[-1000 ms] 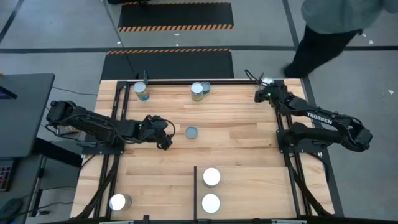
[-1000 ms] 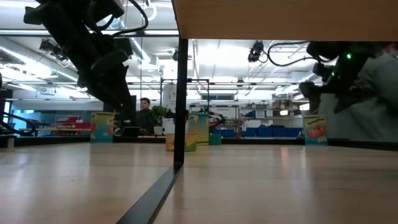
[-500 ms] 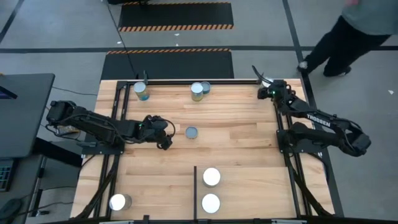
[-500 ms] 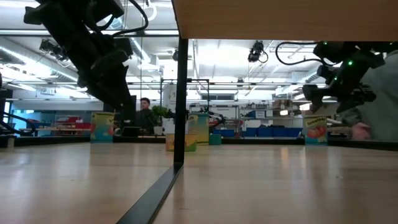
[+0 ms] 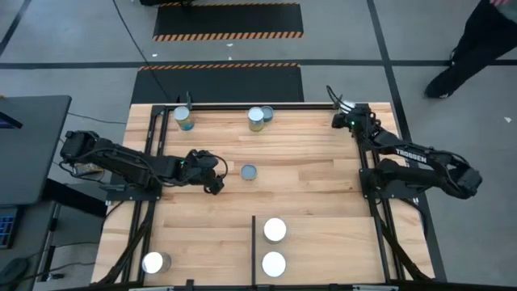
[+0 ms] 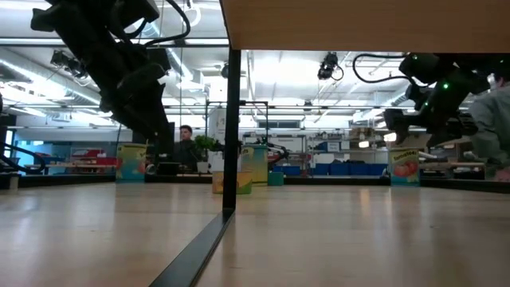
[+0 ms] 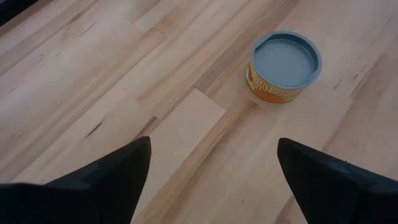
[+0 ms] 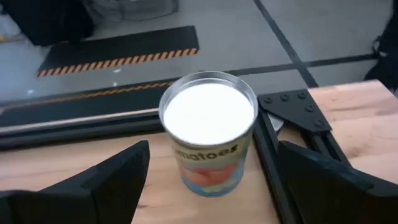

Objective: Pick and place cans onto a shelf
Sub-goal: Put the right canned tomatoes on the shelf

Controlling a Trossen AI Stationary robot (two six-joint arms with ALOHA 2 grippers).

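On the near shelf (image 5: 323, 250) section, right of the short divider bar (image 5: 254, 246), I count two cans (image 5: 275, 230) standing with bright tops, one just behind the other, toward six o'clock on the table. A third bright-topped can (image 5: 154, 262) sits at about seven o'clock, left of the divider near the table's corner; whether that spot counts as shelved I cannot tell.

Out on the open board, much is left. A low blue-grey-topped can (image 7: 285, 66) stands near centre, and my left gripper (image 5: 216, 183) hovers just beside it at its nine o'clock side, fingers spread wide and gripping nothing. Two cans (image 5: 259, 117) stand touching at twelve o'clock by the far edge, and another (image 5: 184, 119) at about eleven.

My right gripper (image 5: 343, 113) is up at the one o'clock corner. Its wrist view shows a tomato can (image 8: 209, 140) upright straight ahead of the wide-apart fingers, not yet gripped.

By my reckoning, two or three are placed and five remain, so the job is under halfway, with both arms lined up on their next pick.
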